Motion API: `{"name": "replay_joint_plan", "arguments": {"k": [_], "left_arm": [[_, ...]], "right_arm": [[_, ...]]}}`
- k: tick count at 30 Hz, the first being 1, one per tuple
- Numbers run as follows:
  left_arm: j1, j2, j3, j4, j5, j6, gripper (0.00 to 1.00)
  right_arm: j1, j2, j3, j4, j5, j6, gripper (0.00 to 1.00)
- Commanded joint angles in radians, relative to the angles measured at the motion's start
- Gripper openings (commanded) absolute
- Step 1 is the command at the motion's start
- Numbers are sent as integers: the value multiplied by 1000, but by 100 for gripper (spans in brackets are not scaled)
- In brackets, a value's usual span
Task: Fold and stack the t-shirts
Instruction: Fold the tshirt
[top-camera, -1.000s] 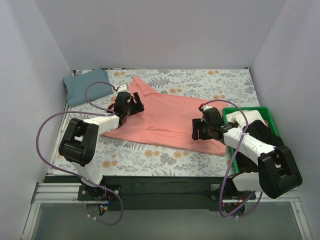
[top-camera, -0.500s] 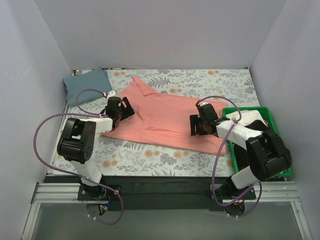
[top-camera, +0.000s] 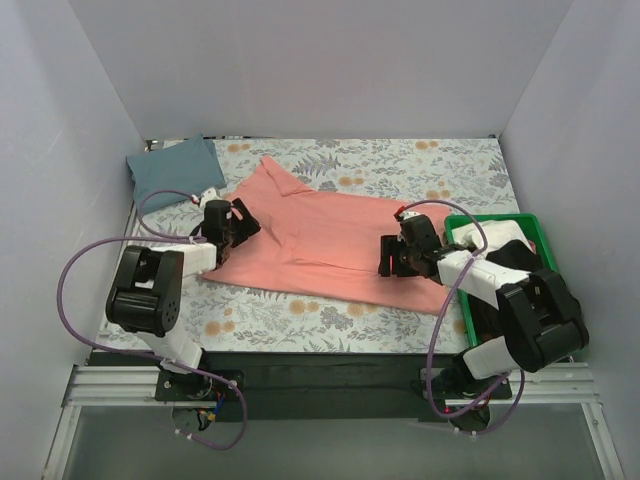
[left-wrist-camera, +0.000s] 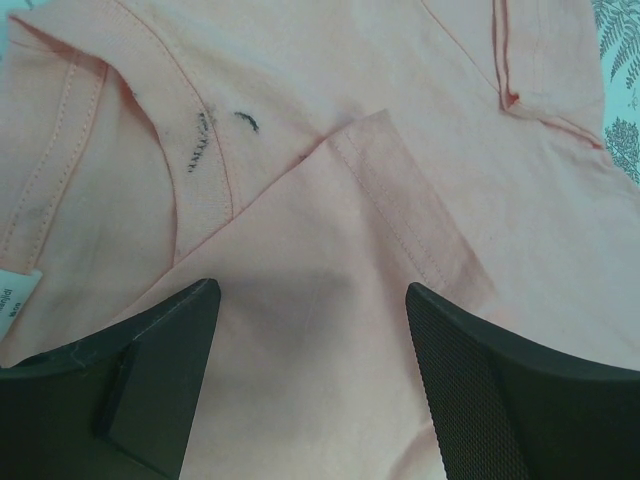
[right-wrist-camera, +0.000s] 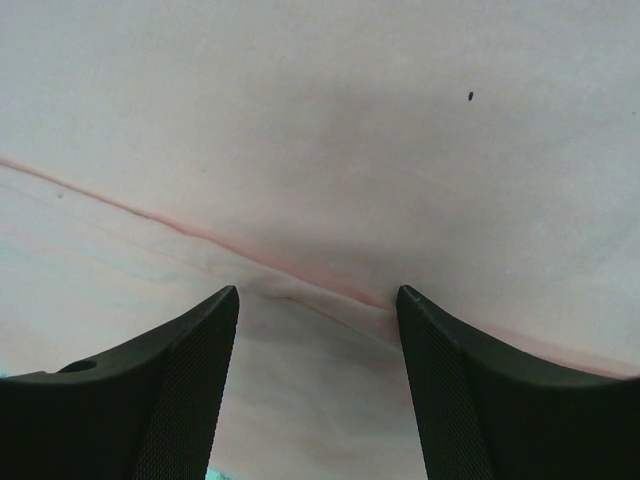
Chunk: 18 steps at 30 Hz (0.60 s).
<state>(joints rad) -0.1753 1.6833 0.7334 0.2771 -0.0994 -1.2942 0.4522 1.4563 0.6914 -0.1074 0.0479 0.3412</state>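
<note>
The coral-pink t-shirt (top-camera: 320, 240) lies spread across the middle of the floral cloth, partly folded, with a sleeve sticking out at the back left. My left gripper (top-camera: 232, 228) is open and low over the shirt's left end by the collar (left-wrist-camera: 205, 170); pink fabric lies between its fingers (left-wrist-camera: 160, 370). My right gripper (top-camera: 390, 258) is open over the shirt's right part, its fingers (right-wrist-camera: 170, 390) astride a hem seam (right-wrist-camera: 250, 265). The slate blue-grey t-shirt (top-camera: 172, 172) lies folded at the back left corner.
The green plastic bin (top-camera: 522, 232) stands at the right edge under my right arm. The grey floral-print cloth (top-camera: 400, 160) covers the table. Purple cables loop beside both arms. White walls close in the left, back and right.
My left gripper has moved left and toward the near side along the shirt's left end, and the shirt has shifted left with it. My right gripper has moved slightly down.
</note>
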Motion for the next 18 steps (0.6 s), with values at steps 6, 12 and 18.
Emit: {"name": "replay_joint_plan", "arguments": {"k": [6,12,18], "left_arm": [[28,-121,-118,-199,-33,-48,75],[28,-194,-86,-240,-48,-30,75],[26,-241,21,-245,-14,-5,75]], "right_arm": [[26,-109,-124,-92,-119,84,70],[34,-232,-125,-123,-92,72,71],[33,-346,-58,-124,-21,12,73]]}}
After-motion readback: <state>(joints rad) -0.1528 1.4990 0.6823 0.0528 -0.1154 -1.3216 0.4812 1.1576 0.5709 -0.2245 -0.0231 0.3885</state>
